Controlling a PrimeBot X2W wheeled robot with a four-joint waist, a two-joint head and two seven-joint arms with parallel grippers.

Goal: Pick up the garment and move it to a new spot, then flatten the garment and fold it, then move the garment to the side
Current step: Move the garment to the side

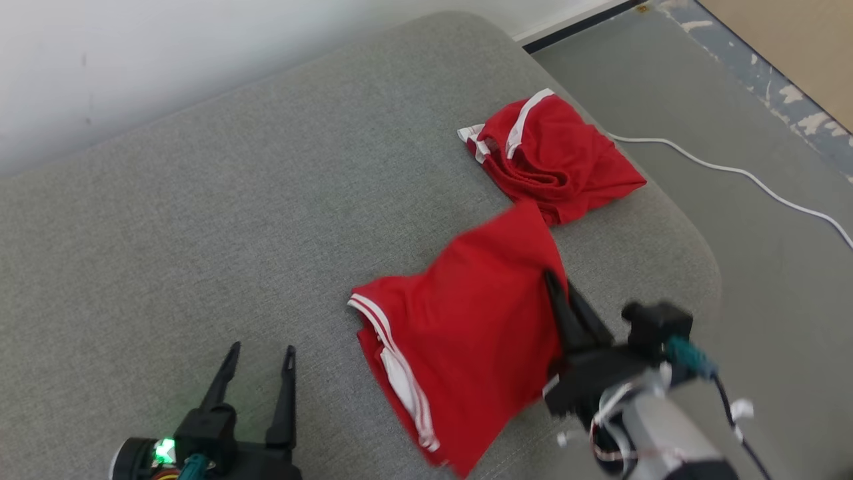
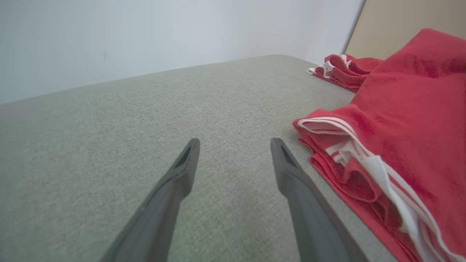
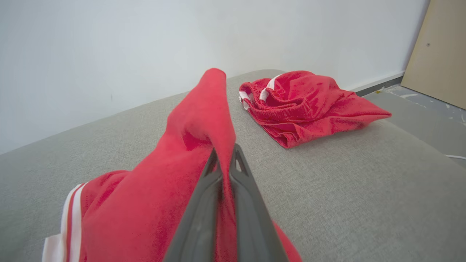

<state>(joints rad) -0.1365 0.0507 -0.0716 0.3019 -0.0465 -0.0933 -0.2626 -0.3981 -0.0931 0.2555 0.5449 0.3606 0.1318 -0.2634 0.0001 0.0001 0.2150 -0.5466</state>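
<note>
My right tool (image 1: 554, 280) is pinched shut on a raised fold of the red garment (image 1: 466, 333), which lies near the right edge of the grey cushion (image 1: 233, 220), toward the front. My left tool (image 1: 261, 350) hovers wide open just left of it, holding nothing. A second red garment (image 1: 556, 157) sits crumpled at the far right edge.

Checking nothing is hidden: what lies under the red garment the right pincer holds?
Grey cushion shows around the garment, pinched by the right pincer. Whatever lies beneath its folds is covered.
</note>
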